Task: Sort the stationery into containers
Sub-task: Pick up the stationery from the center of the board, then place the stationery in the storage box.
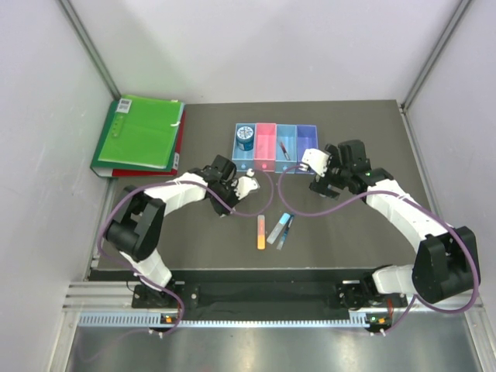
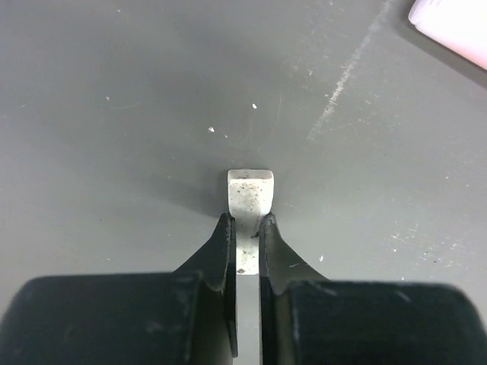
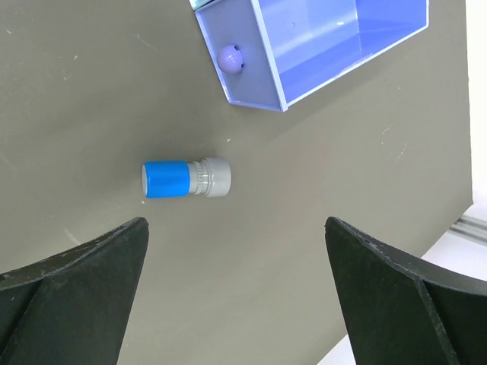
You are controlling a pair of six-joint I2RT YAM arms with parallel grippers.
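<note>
The four joined bins (image 1: 275, 143) stand at the back centre. The blue tape roll (image 1: 246, 137) lies in the left bin and a thin red pen (image 1: 284, 148) in the third. My left gripper (image 1: 246, 184) (image 2: 246, 220) is shut on a small white flat block (image 2: 249, 190), low over the table in front of the bins. My right gripper (image 1: 319, 167) (image 3: 236, 228) is open over the tiny blue-capped piece (image 3: 186, 179), which lies on the table beside the purple bin (image 3: 319, 38). An orange-pink stick (image 1: 261, 231), a grey stick (image 1: 278, 227) and a blue pen (image 1: 285, 232) lie at the centre front.
A big green folder (image 1: 139, 133) on a red one lies at the back left. The pink end of the orange-pink stick shows at the top right of the left wrist view. Grey walls enclose the table on three sides.
</note>
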